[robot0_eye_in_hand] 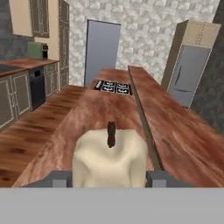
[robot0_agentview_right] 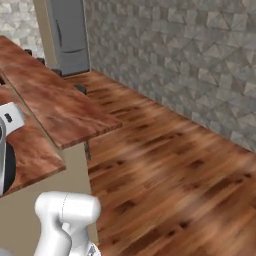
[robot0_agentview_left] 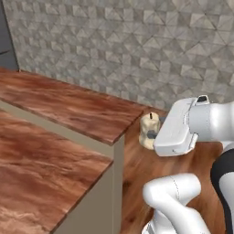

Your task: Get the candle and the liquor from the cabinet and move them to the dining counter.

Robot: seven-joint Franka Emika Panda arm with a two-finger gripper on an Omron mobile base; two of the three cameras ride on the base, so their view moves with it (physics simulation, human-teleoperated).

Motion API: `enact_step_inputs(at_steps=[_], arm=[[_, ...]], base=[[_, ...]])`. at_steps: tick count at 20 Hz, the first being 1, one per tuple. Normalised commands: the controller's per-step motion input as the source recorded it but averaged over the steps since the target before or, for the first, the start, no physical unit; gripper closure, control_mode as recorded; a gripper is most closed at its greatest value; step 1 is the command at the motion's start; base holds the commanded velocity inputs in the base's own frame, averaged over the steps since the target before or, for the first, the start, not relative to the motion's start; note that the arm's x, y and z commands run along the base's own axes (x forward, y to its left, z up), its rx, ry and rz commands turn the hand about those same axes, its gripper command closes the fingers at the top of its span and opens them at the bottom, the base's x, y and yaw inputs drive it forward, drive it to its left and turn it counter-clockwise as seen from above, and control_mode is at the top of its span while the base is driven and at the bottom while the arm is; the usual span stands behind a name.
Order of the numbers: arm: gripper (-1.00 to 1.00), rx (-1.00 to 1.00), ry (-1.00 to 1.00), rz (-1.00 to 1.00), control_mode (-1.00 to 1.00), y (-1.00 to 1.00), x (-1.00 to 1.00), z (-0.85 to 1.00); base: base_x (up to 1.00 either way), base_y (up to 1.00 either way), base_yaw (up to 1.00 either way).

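— Cream wax, was it, that your gripper [robot0_agentview_left: 153,135] held?

— Yes. Your fingers [robot0_eye_in_hand: 59,179] were clamped on either side of the candle [robot0_agentview_left: 149,130], wick up. You had it in the air just past the end of the dining counter [robot0_agentview_left: 68,109], above the wood floor [robot0_agentview_right: 170,170].
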Motion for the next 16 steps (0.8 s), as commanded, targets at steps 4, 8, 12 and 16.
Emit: enact_step_inputs(at_steps=[4,8,12,16], arm=[[1.00,0.00,0.00,0.00,1.00,0.00,0.00,0.00],[1.00,0.00,0.00,0.00,1.00,0.00,0.00,0.00],[1.00,0.00,0.00,0.00,1.00,0.00,0.00,0.00],[1.00,0.00,0.00,0.00,1.00,0.00,0.00,0.00]], base=[[0.47,-0.59,0.40],[0.40,-0.61,0.39],[0.40,-0.62,0.39],[0.35,-0.63,0.40]])
